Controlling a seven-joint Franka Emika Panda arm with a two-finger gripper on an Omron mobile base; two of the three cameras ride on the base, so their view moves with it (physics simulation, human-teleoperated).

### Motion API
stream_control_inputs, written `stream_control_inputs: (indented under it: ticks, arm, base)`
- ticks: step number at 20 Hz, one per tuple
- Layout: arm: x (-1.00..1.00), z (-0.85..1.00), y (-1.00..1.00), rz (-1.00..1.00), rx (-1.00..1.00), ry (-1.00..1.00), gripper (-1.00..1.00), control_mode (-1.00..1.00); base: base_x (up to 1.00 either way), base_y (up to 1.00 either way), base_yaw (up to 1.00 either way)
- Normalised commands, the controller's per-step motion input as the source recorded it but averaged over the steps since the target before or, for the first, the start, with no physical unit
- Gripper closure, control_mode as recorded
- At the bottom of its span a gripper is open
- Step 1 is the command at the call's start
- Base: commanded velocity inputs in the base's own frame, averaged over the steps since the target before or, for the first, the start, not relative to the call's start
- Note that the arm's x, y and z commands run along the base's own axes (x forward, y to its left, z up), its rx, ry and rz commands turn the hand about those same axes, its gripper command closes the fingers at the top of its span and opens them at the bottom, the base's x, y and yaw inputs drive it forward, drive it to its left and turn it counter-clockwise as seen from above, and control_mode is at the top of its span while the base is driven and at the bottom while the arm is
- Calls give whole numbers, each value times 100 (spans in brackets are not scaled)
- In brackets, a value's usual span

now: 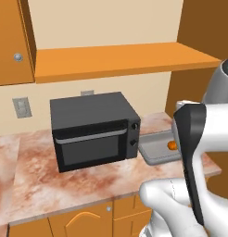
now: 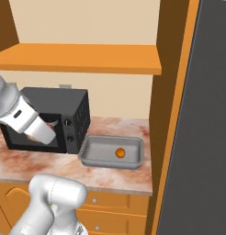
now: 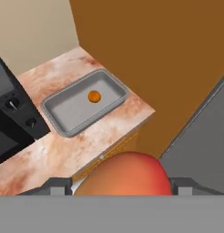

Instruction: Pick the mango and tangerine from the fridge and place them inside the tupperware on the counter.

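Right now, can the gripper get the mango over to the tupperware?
Probably yes. The gripper holds the mango, and the tupperware sits open ahead with just the tangerine inside. The microwave stands off to one side.

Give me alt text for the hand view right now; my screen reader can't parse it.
The hand grips the red-orange mango between its fingers, looking down on the marbled counter. Ahead lies the grey tupperware with the orange tangerine inside, the black microwave beside it and the grey fridge opposite.
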Motion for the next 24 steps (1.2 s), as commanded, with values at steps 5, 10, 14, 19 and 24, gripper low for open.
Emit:
stream_control_inputs:
  ticks: [5, 10, 14, 19, 24]
  arm:
    - [11, -57, -47, 1, 26, 13, 100, -100]
    - [29, -53, -24, 5, 13, 17, 100, -100]
    - [59, -45, 0, 2, 1, 13, 100, -100]
    - [66, -48, 0, 0, 0, 5, 100, -100]
    - [43, -53, 0, 7, 0, 0, 100, -100]
  base:
    - [0, 0, 0]
    - [0, 0, 0]
    - [0, 0, 0]
    - [0, 0, 0]
    - [0, 0, 0]
